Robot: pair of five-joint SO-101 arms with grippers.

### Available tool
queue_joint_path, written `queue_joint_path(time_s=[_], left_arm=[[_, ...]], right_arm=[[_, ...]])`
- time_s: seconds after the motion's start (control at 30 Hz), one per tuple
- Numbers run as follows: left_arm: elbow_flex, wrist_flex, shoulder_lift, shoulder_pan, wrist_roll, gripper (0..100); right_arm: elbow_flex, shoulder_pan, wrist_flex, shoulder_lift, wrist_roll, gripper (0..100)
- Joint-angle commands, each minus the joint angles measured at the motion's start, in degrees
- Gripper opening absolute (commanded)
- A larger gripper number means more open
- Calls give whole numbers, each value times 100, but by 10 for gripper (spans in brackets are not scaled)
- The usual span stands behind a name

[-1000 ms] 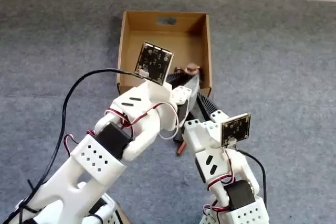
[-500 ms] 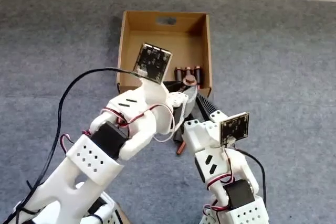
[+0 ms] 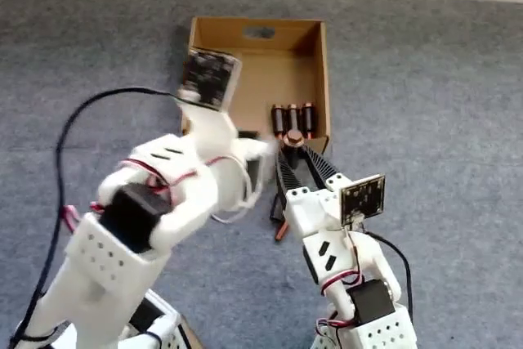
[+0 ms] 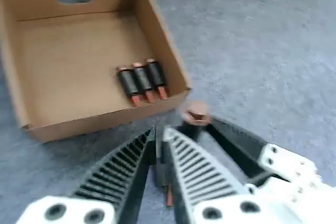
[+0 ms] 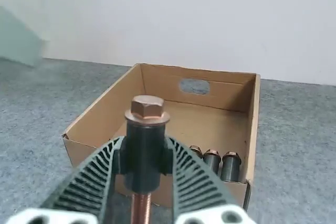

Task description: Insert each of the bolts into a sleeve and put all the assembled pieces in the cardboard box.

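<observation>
Though left gripper [image 4: 159, 132] seemingly narrow, right gripper [image 5: 143, 148] around sleeved bolt [image 5: 147, 113] over grey carpet [image 3: 425, 79].

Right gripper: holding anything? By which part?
Yes. The right gripper clamps an assembled piece by its dark sleeve; the bolt head and threaded end stick out either side.

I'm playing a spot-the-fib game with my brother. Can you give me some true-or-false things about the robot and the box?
1. Three assembled pieces lie in the cardboard box. True.
2. The right hand is empty. False: it grips a dark sleeve with a bolt through it.
3. The held bolt stands upright, head on top. True.
4. The pieces in the box lie right under its handle hole. False: they lie side by side at the opposite end, nearest the arms.
</observation>
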Motion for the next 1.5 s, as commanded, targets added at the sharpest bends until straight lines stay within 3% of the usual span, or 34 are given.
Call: queue_joint_path(time_s=[0.0, 0.17, 0.33, 0.43, 0.63, 0.83, 1.0, 1.33, 1.47], left_arm=[[-286, 633, -48, -831, 26, 14], [-101, 1477, -13, -2185, -387, 8], [1033, 1477, -40, -3240, -1301, 8], [1789, 1116, -40, -3547, -1538, 8], [3266, -510, -40, -3987, -1565, 8], [4593, -2040, -40, -3987, -1565, 8], [5253, -2813, -40, -3969, -1556, 8], [5420, -2998, -13, -3969, -1538, 8], [5420, -2998, -31, -3969, -1538, 8]], right_arm=[[-66, 66, 22, -57, -26, 5], [48, 338, 22, -40, -35, 5], [-400, 338, 110, -22, -35, 5], [-919, 338, 312, -13, -9, 5], [-2105, 338, 303, 462, -9, 5], [-3521, 435, 286, 2826, -18, 5], [-4488, 462, 268, 5051, -35, 5], [-7582, 426, 4, 9789, -70, 5], [-8347, 418, 13, 10914, -800, 5]])
